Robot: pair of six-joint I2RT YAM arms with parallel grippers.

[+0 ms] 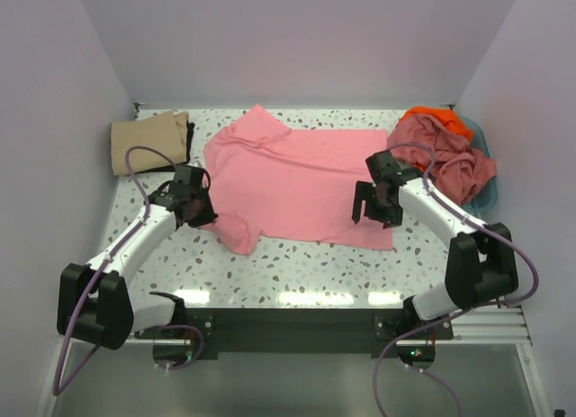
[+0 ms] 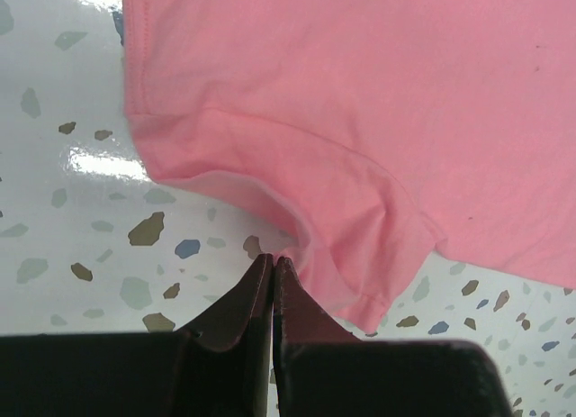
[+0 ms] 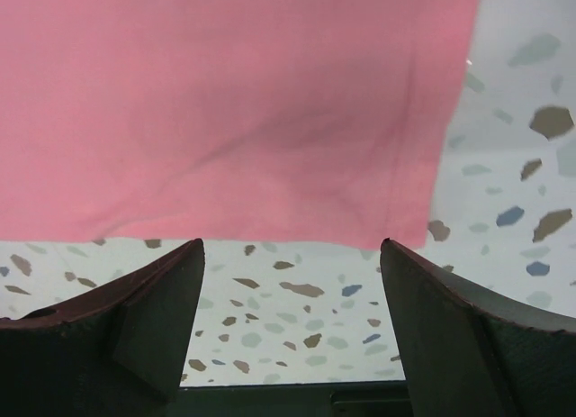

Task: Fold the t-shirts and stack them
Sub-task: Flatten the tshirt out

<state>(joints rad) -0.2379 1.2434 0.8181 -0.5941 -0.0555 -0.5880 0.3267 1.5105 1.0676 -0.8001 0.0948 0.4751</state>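
pink t-shirt (image 1: 297, 178) spread flat mid worktop (image 1: 297, 273), collar toward far left, hem toward right. left fingers (image 2: 271, 286) pressed together, tips right at sleeve hem on near left side; cannot tell if cloth is caught between them. right fingers (image 3: 144, 309) wide apart, nothing between them, just short of hem edge near its corner. tan t-shirt (image 1: 148, 140) folded at far left corner. dusty pink t-shirt (image 1: 450, 165) and orange t-shirt (image 1: 441, 120) heaped in blue basket (image 1: 487, 194), far right.
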